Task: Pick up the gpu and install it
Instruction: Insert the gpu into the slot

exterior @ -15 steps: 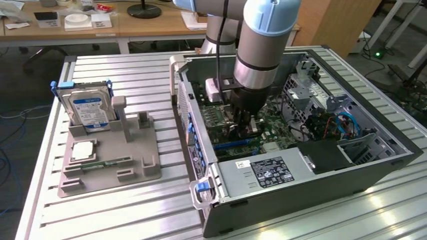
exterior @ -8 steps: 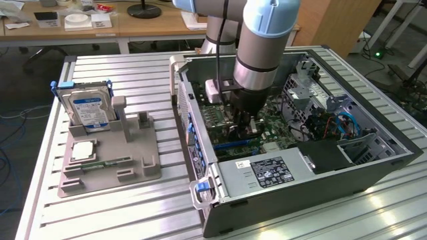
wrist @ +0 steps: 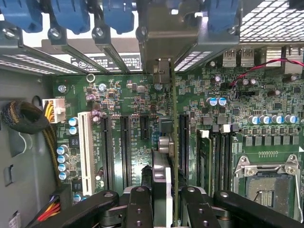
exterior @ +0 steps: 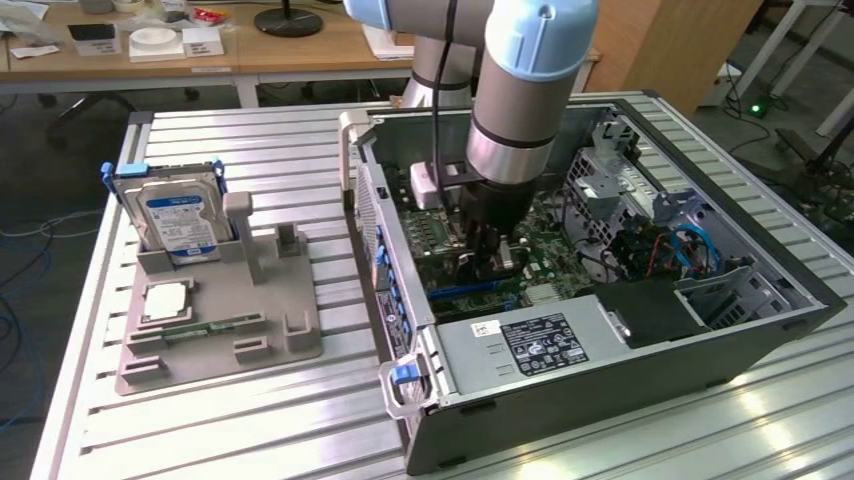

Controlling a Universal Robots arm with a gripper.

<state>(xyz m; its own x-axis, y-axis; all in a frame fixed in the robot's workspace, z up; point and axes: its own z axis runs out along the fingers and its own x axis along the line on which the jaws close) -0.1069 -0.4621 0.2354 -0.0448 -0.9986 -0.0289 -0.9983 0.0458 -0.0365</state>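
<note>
Reaching down into the open computer case (exterior: pixel 747 330), the gripper (exterior: pixel 483 262) is seen low over the motherboard (exterior: pixel 547 250) in the exterior view. In the wrist view the gripper (wrist: pixel 164 209) is closed on the gpu (wrist: pixel 167 156), the card held edge-on between the two black fingers (wrist: pixel 138 209). The card is upright, its green board edge seen as a thin line running up toward the rear slot brackets, and its metal bracket end (wrist: pixel 161 71) is found close to the case's rear wall, among the blue retaining clips (wrist: pixel 118 14). The card is placed between two long black expansion slots (wrist: pixel 125 147); whether its lower edge is already in a slot cannot be told. A white slot (wrist: pixel 86 152) is noted further to one side, and the empty CPU socket (wrist: pixel 266 178) with its metal frame to the other.

On the aluminium table (exterior: pixel 200 430), toward the exterior view's left, a grey parts holder (exterior: pixel 220 330) is recorded. A silver hard drive (exterior: pixel 180 220) with a blue-white label is stood upright in it, a square processor (exterior: pixel 167 300) is laid flat, and a narrow green memory stick (exterior: pixel 214 327) is lying just beside that
</note>
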